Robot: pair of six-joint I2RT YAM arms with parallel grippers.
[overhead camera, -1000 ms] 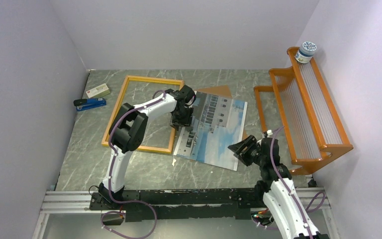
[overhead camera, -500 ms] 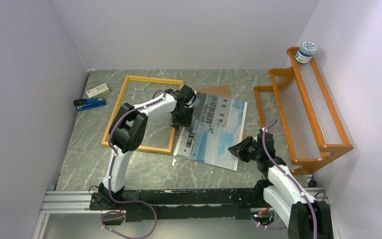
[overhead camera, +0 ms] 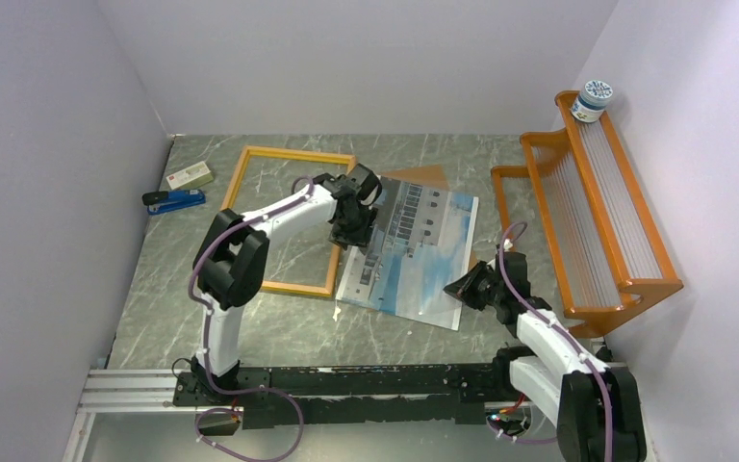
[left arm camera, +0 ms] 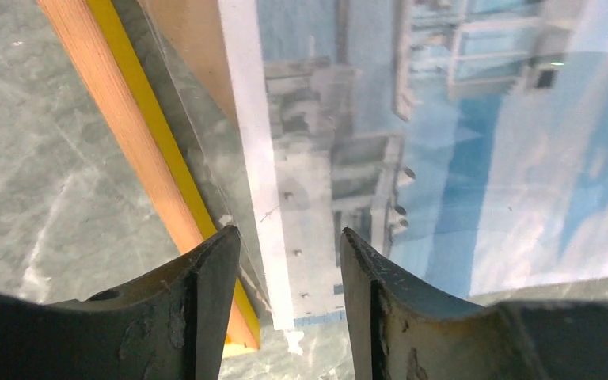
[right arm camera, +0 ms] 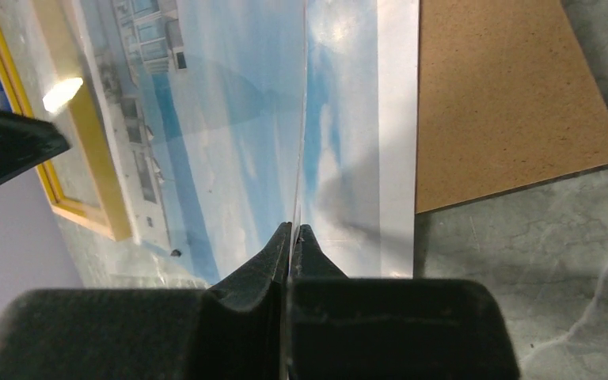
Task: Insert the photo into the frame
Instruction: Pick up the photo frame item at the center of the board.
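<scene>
Glossy paper photo (overhead camera: 414,245) — wooden frame (left arm camera: 111,134), matt hardboard (right arm camera: 499,95).

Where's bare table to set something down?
Free: near table strip between frame, photo and arm bases; far strip behind frame. Crowded: centre, left gripper and right gripper at the photo; rack fills the right.

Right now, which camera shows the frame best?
Top external: the whole frame shows, all four rails, with the left arm crossing its right side. Left wrist shows only the near end of one rail; right wrist shows only parts of three rails at the left.
</scene>
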